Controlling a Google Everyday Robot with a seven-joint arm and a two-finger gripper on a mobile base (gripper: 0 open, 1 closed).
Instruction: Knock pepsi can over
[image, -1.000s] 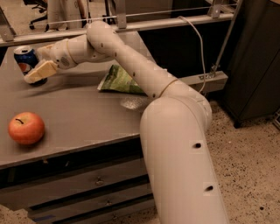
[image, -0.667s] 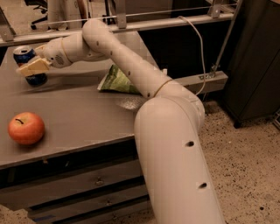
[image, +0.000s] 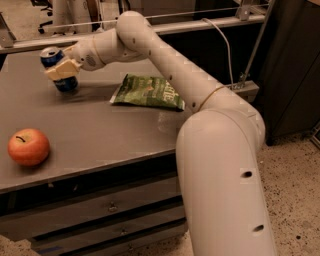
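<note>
Gripper (image: 57, 71) was found at the far left of the table (image: 105, 137), its tan tip lying across the front of the pepsi can (image: 52, 56) at mid-height and in contact with it; it was clenched on the can. Pepsi can was near the table's far left corner, leaning with its silver top towards the left, its base just off the surface. White arm (image: 165, 62) ran from the gripper rightwards and down to the robot's large body (image: 225, 175) at the table's right edge. Green chip bag (image: 149, 91) lay flat right of the can, apart from it and partly under the arm. Red apple (image: 28, 146) sat well apart, at the near left edge. Drawers (image: 110, 205) were noted beneath the tabletop
</note>
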